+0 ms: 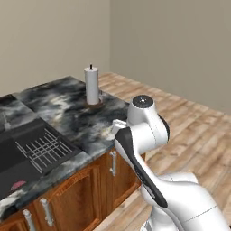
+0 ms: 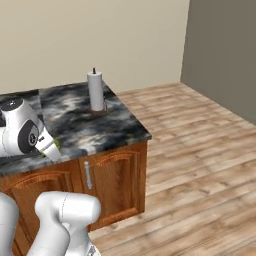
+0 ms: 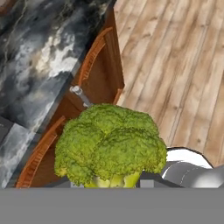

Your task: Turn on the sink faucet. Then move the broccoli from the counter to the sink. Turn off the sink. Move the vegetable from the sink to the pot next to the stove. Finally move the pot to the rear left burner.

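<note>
Off the table (image 1: 76,113) edge, right of the sink (image 1: 27,153): tool (image 3: 117,186) clamped on broccoli (image 3: 109,146). Carry it left, level, clear of the rim, release low over the rack (image 1: 43,151).

A white paper towel roll (image 2: 95,90) stands upright on the counter (image 2: 100,131) (black, grey and white stone), well back from its front edge.

Obstacle: paper towel roll (image 1: 91,85), upright on counter (image 1: 67,108) far corner. Free room: bare marbled counter between roll and sink (image 1: 27,153); wire rack (image 1: 43,149) lies inside sink, roll-side.
</note>
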Controlling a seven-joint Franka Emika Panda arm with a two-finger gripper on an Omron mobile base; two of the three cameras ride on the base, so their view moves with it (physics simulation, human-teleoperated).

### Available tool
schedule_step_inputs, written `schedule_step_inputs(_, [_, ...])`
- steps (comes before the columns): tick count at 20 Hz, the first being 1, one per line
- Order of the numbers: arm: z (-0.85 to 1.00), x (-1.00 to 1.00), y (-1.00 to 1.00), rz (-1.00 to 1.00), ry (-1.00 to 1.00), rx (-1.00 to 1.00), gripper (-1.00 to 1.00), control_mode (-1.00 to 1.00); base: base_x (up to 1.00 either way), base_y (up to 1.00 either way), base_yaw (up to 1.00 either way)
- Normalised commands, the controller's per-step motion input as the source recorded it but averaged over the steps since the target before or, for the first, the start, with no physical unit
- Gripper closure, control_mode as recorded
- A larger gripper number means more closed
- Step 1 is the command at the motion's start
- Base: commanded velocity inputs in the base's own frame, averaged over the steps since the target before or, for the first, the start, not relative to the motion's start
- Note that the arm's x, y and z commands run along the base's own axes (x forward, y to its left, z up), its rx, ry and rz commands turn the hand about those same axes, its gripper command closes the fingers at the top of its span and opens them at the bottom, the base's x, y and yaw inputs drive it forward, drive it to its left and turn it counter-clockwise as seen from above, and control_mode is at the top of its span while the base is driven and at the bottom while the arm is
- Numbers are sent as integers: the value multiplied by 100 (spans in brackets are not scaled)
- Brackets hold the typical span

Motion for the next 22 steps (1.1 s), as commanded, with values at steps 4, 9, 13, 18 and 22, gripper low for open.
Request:
schedule_step_inputs(4, [0,0,0,0,0,0,100,100,0,-44,-39])
schedule_step_inputs(9, [0,0,0,0,0,0,100,100,0,-40,-40])
schedule_step_inputs(13, [0,0,0,0,0,0,100,100,0,-33,-41])
schedule_step_inputs(18, [0,0,0,0,0,0,100,100,0,-30,-41])
schedule_step_inputs(22, [0,0,0,0,0,0,100,100,0,-32,-41])
